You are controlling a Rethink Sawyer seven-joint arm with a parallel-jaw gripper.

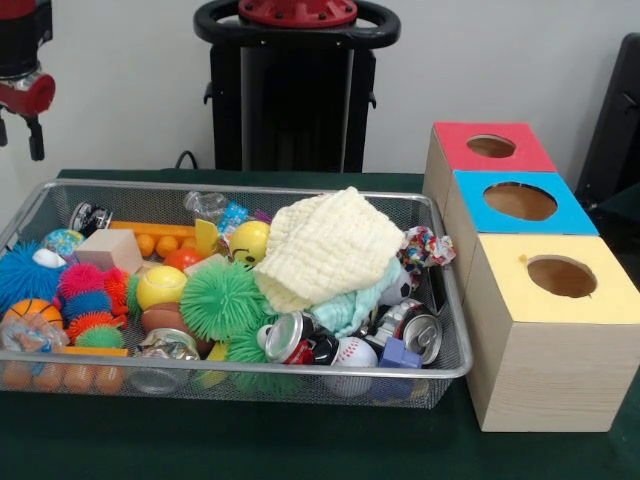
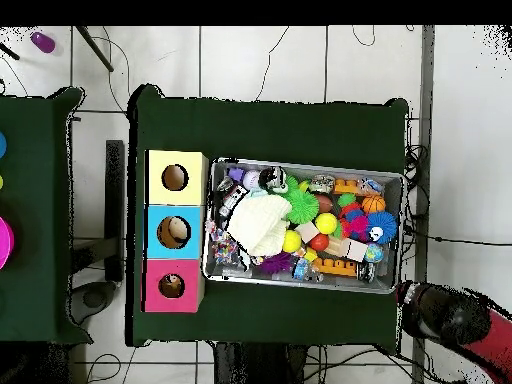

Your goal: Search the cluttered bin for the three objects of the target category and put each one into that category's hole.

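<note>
Clutter fills the wire mesh bin [image 1: 40, 205] in the front view, and my gripper [image 1: 22, 105] hangs well apart from it, up at the picture's top left corner above the bin's left end; I cannot tell from here whether it is wide or narrow. A pale yellow cloth [image 1: 325, 245] lies heaped on the pile right of centre, with a green spiky ball [image 1: 220, 298] just beside it, a smiley yellow ball [image 1: 250, 240] behind, crushed cans [image 1: 425, 335] at the near right corner and a baseball [image 1: 355, 352] against the near wall. Right of the bin stand three wooden boxes in a row, each with a round hole in its top: the red box [image 1: 455, 150] farthest, the blue box [image 1: 470, 195] in the middle, the yellow box [image 1: 610, 290] nearest. From overhead, the bin [image 2: 395, 178] sits on the green table [image 2: 270, 125] with the boxes touching or just beside its left end, yellow [image 2: 190, 160], blue [image 2: 155, 215], red [image 2: 155, 300] from top to bottom. My arm [image 2: 450, 320] shows red and black at the lower right, off the table's corner and clear of the bin.
</note>
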